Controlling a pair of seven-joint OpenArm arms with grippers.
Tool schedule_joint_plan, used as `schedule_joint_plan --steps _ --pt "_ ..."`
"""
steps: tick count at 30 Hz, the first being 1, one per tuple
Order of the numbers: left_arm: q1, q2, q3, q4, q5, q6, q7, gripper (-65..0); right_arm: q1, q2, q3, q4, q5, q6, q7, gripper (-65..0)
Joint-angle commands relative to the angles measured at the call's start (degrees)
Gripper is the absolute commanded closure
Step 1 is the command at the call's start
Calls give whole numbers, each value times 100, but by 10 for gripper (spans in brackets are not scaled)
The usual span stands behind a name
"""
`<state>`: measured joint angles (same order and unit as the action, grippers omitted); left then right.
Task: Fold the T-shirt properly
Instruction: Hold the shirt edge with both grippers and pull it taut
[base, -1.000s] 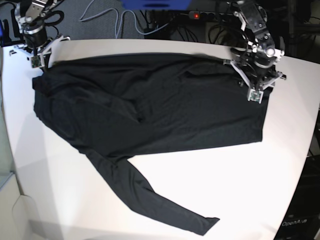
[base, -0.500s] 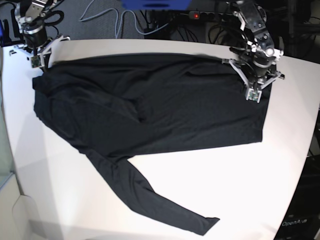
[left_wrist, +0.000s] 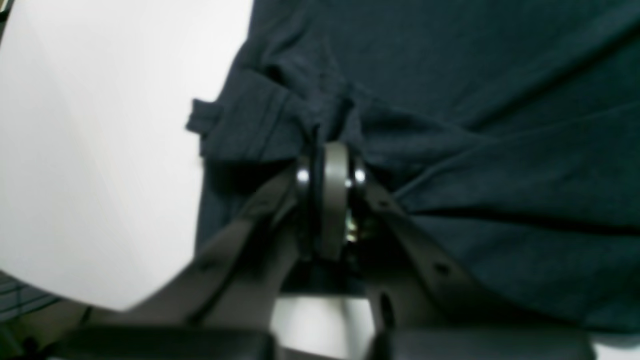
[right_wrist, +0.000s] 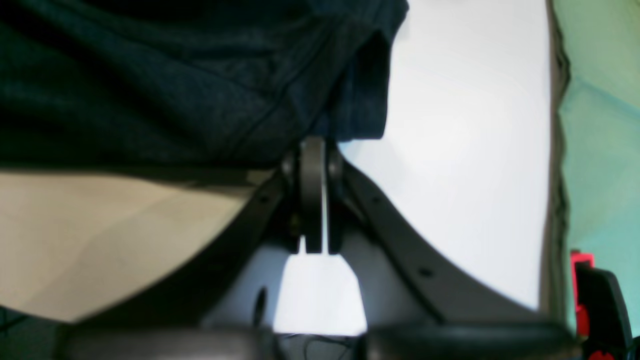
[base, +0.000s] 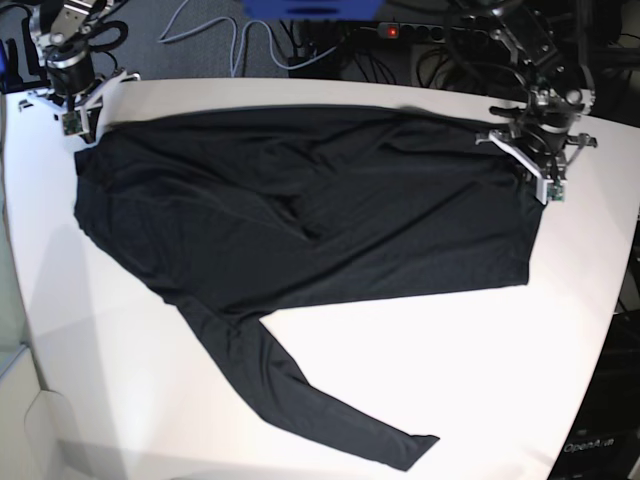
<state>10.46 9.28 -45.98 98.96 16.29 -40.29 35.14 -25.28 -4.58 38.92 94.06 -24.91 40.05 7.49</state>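
Base view: my left gripper (base: 541, 172) and right gripper (base: 82, 125) are each clamped on the shirt (base: 300, 210) at the table's (base: 480, 380) far corners.

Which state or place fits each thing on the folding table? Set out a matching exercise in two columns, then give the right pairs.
1. left gripper
2. right gripper
3. loose sleeve
4. table

A. white, mostly bare at the near side
B. shut on the T-shirt at the base view's right
C. lies flat, running toward the near edge
D. shut on the T-shirt at the base view's far left

Pairs: 1-B, 2-D, 3-C, 4-A
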Motion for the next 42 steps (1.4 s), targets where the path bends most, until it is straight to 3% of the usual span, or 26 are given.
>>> schedule_joint_plan --steps 1,6,10,22,34,36,42 --pt "-39 -28 -5 87 -166 29 -116 -14 -17 58 7 75 104 -5 135 -7" --pt "-57 -28 22 -19 -465 29 86 -14 -17 58 -2 75 95 -5 135 -7" --pt "-356 -28 -5 -414 -500 29 368 -14 35 49 -2 75 -345 -5 170 -3" --pt "-558 -28 -22 -625 -535 29 368 -15 71 40 34 75 -415 -5 170 -3" --pt "-558 -28 -611 -625 -482 29 368 -18 220 49 51 93 -424 -5 144 -7" --pt "-558 -28 -611 -625 -482 29 368 -52 255 49 51 93 -424 -5 135 -9" --pt "-558 -28 -620 -634 -517 29 359 -235 264 32 51 128 -424 -5 152 -9"
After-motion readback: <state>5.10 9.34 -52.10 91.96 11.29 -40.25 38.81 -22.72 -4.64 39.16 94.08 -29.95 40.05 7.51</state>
